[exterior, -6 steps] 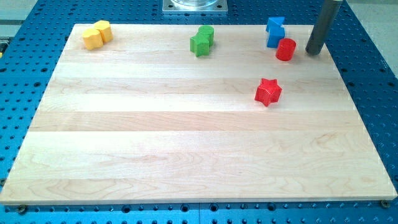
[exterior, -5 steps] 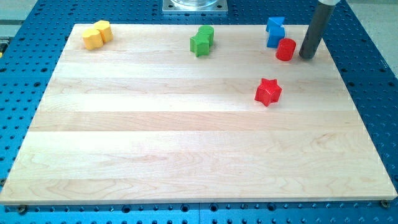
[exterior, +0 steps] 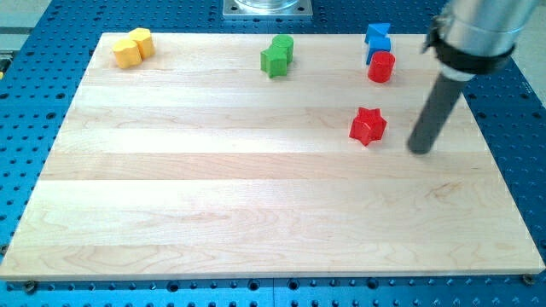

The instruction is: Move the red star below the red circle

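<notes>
Tip point(exterior: 420, 150) down on the wooden board point(exterior: 256, 205), right side, a little nearer than mid-depth. Nothing held, nothing to open or close: just a bare dark rod, touching no block. Red star point(exterior: 368, 126) close by to the left and slightly farther back, a clear gap of bare wood between the two.

Handling, as a judgement: small, rigid, probably light, so likely to slide easily over the smooth wood and not deform. No grasping possible; only a push against a side face. Points and notches around the outline likely to make the star spin or slip off the rod if struck off-centre, so better to press squarely, in line with its middle. Only a small shift apparently needed, since the star already sits nearer than the red circle point(exterior: 381, 66) and only slightly left of it.

Looks: bright, uniformly red, blunt-armed star with a flat top and upright sides, lying flat on the board. Red circle far right, a short cylinder of the same red, touching or almost touching the blue block point(exterior: 377, 40) just behind it; blue shape hard to make out. Green block point(exterior: 276, 56) far centre, yellow blocks point(exterior: 133, 47) far left, both well apart from the star.
</notes>
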Tool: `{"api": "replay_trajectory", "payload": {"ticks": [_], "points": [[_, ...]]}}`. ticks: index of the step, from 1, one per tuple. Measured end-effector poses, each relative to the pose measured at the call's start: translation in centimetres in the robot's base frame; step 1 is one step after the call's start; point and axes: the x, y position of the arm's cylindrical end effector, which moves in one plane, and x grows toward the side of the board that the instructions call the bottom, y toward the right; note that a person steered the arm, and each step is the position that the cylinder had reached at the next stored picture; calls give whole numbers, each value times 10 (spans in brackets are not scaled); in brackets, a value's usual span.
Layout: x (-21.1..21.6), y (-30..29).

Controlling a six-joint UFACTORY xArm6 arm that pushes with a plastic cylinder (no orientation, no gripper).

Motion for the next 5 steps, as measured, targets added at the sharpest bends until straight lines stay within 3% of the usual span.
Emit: {"api": "replay_trajectory", "payload": {"ticks": [2, 4, 5], "points": [[-31, -29], [-3, -54], [-10, -75]]}}
